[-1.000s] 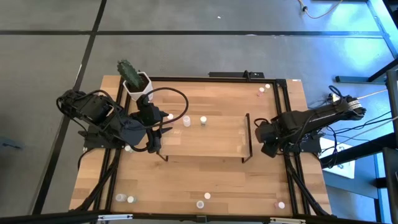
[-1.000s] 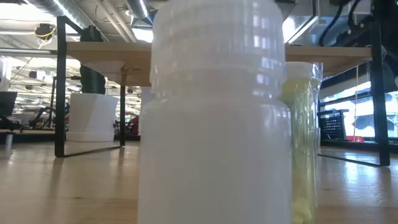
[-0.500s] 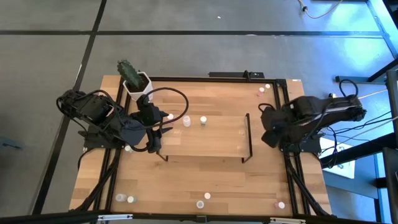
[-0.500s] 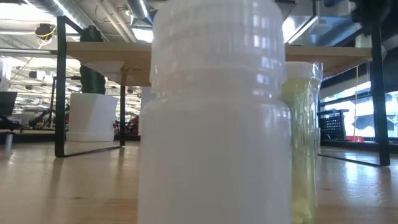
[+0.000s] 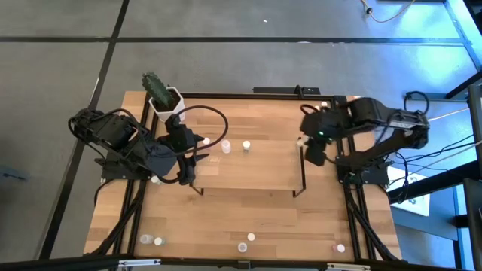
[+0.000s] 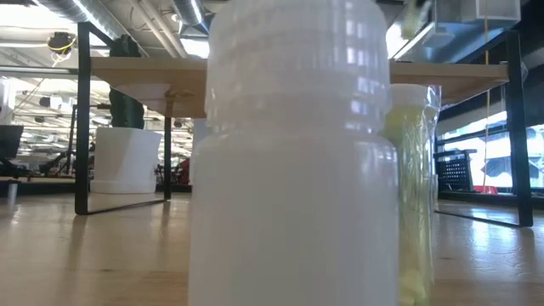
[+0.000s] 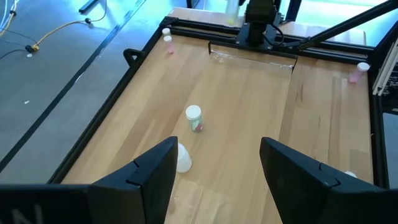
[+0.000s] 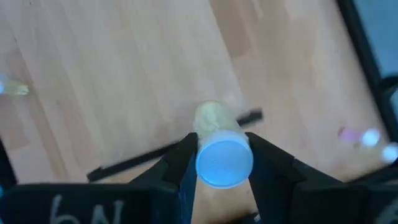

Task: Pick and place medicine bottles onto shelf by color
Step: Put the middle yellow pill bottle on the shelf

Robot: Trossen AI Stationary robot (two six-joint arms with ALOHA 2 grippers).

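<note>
The shelf [image 5: 248,169] is a light-wood board with black end frames in the middle of the table. My right gripper [image 5: 312,148] hangs above its right end, shut on a yellow medicine bottle [image 8: 214,118] with a pale cap. My left gripper [image 5: 187,167] waits open at the shelf's left end, holding nothing. Two bottles [image 5: 226,145] [image 5: 245,146] stand upright by the shelf's far edge and also show as pale-capped bottles [image 7: 193,117] in the left wrist view. Other bottles stand along the table's near edge [image 5: 242,246] and at its far right corner [image 5: 324,105]. My right gripper pinches the yellow bottle between its two fingers [image 8: 180,165], by its sides just under the pale cap [image 8: 224,163]. The fingers come from above, slanting down. The bottle hangs below them, cap up, lifted clear of shelf and table.
A white pot with a cactus [image 5: 162,98] stands at the far left corner. In the low view a white bottle [image 6: 289,153] and a yellow one [image 6: 412,195] stand right before the camera and hide much of the table. Black rails [image 5: 346,120] border the tabletop.
My right gripper has risen from beside the shelf's right end and gone toward the far edge and a little left, turning as it went. The yellow bottle has come up with it, clear of the table.
</note>
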